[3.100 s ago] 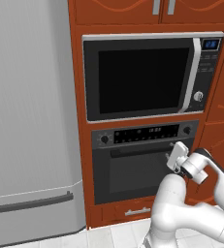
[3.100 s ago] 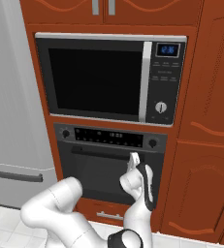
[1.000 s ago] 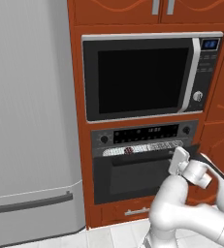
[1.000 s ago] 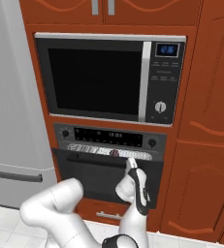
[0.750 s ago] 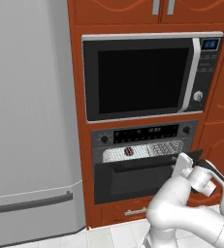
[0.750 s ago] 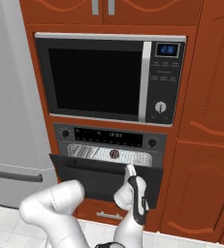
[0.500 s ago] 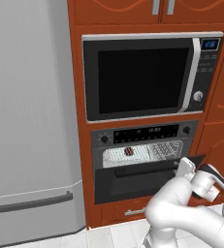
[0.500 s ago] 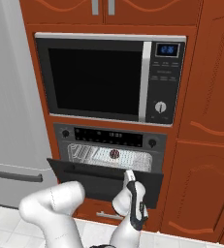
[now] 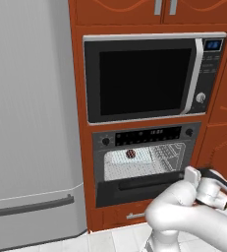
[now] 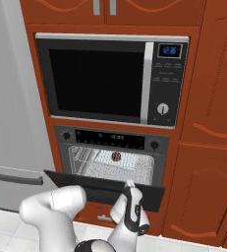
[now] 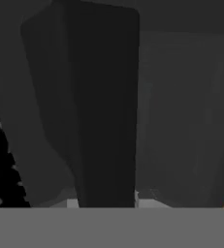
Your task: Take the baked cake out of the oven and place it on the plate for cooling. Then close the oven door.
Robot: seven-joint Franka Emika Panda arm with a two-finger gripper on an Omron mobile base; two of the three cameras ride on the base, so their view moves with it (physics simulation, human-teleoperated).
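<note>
The black oven (image 9: 147, 137) stands partly open. Its door (image 9: 134, 193) tilts outward at the top, showing the pale inside and wire rack. On that rack lies the baked cake (image 9: 130, 154), a tiny dark reddish lump, which also shows in the right base view (image 10: 116, 156). My gripper (image 10: 129, 184) sits at the door's (image 10: 100, 189) upper edge, shut on the black bar handle (image 11: 104, 106), which looms dark and close in the hand view. In the left base view the gripper (image 9: 190, 173) is at the handle's right end. The plate is out of view.
A silver-trimmed microwave (image 9: 144, 78) sits directly above the oven. A tall grey fridge (image 9: 31, 123) stands to the left. Reddish wood cabinet doors (image 10: 203, 197) lie to the right, and a drawer front (image 9: 134, 215) sits below the oven door.
The oven door has swung further out and down from a narrow gap. My hand has moved down and toward the base with the handle. More of the rack and cake now shows.
</note>
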